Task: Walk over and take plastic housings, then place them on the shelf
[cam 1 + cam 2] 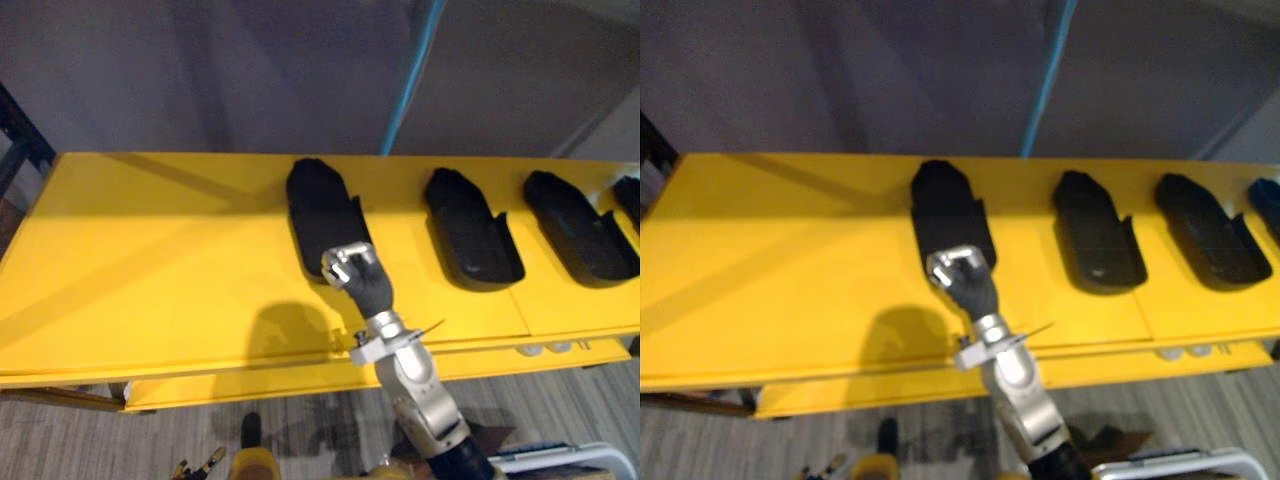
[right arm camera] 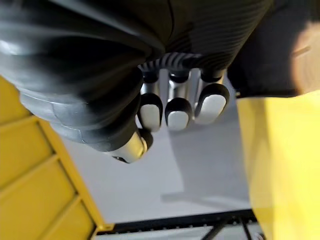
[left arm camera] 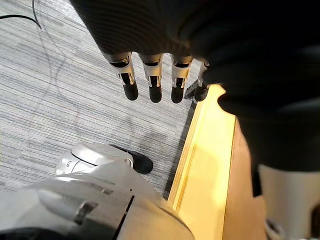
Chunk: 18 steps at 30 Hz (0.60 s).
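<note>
Right robot hand (image 1: 355,272) hovers at the near end of the leftmost plastic housing (image 1: 322,215), fingers curled with nothing visibly in them. The piece lies flat on the yellow shelf (image 1: 150,260), in a row with other housings (image 1: 472,228) well apart to its right. This one looks already placed (next, probably, a clean pull-back over the shelf's front edge), while the left robot hand (image 3: 152,80) hangs straight-fingered and empty above the grey floor (image 3: 60,100).
</note>
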{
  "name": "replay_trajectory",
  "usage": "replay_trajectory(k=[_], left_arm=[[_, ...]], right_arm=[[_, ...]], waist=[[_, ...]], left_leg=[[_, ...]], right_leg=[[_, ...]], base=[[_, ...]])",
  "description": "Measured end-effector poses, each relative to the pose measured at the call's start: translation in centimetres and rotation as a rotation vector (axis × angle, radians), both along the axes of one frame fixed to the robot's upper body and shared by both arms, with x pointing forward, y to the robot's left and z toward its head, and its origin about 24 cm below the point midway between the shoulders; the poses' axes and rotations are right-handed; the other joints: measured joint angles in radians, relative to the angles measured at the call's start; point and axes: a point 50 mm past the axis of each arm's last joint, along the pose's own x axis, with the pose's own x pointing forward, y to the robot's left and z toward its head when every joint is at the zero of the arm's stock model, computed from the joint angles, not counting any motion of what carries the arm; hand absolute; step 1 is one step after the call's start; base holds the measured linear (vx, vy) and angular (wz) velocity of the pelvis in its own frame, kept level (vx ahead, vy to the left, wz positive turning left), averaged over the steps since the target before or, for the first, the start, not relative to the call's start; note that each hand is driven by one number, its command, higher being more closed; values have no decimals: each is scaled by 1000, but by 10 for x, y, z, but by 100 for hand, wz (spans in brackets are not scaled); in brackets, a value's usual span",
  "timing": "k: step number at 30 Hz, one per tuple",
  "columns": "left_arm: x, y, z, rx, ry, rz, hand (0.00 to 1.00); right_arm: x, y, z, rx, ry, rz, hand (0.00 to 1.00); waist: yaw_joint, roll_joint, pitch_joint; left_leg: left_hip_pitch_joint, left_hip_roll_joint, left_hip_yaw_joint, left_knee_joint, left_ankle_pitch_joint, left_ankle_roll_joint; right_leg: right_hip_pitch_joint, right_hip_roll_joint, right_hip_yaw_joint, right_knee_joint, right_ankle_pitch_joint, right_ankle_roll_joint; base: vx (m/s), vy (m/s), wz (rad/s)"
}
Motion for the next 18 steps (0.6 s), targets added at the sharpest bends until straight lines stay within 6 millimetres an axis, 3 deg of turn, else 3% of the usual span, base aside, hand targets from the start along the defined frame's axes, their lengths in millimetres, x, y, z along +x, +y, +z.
replay_trajectory(k=[7, 10, 13, 14, 17, 18], left_arm=[[-8, 0, -2, 2, 21, 8, 0], [-13, 0, -2, 2, 31, 15, 0], [-14, 1, -2, 3, 32, 16, 0], [-15, 3, -2, 10, 34, 15, 0], [-17, 3, -2, 9, 35, 14, 0], [-17, 7, -1, 18, 38, 12, 0]], right_arm=[[-9, 0, -7, 12, 22, 30, 100], [-12, -11, -7, 38, 18, -51, 100], [-10, -30, 7, 75, -34, -169, 100], [-9, -38, 11, 86, -51, -216, 0], [-6, -58, 18, 76, -87, -321, 0], [-5, -66, 19, 45, -99, -368, 0]], waist=[[-12, -13, -10], [-19, -2, -25], [-19, -7, -31], [-19, -12, -35], [-21, -35, -54], [-20, -30, -50]], left_leg=[[-7, -1, 30, 0, 3, -5], [-8, 5, 27, 0, 10, -8], [-18, -2, 26, 0, 11, -7], [-24, -5, 25, 0, 11, -7], [-41, -5, 27, 0, 25, -4], [-39, -7, 25, 0, 24, -5]], right_leg=[[4, -2, 5, -74, -34, -7], [-1, 1, 2, -63, -46, -8], [-6, -3, -1, -64, -45, -7], [-9, -5, -1, -64, -41, -2], [-23, -5, 3, -64, -24, -3], [-18, -4, 3, -64, -23, -2]], base=[[-106, -15, -17], [-43, -16, 5], [13, 9, 4], [35, 11, 6], [68, 3, 1], [33, -5, 8]])
